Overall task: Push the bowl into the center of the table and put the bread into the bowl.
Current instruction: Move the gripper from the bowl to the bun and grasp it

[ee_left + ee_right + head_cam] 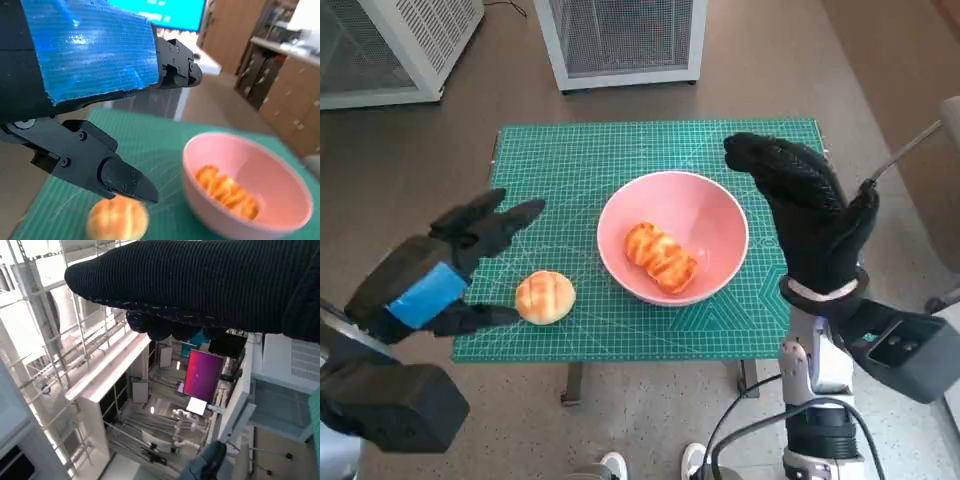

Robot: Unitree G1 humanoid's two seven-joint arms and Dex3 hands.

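Left hand (445, 275) hovers spread just beside the round bread (545, 297), left of the bowl (720, 215); a clumsy grab could knock it off the table (570, 165). Right hand (800, 215) raised, empty.

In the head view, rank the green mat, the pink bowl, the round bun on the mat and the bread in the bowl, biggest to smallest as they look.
1. Green mat
2. Pink bowl
3. Bread in the bowl
4. Round bun

The last two look close in size; the bread is longer, so that order is unsure.
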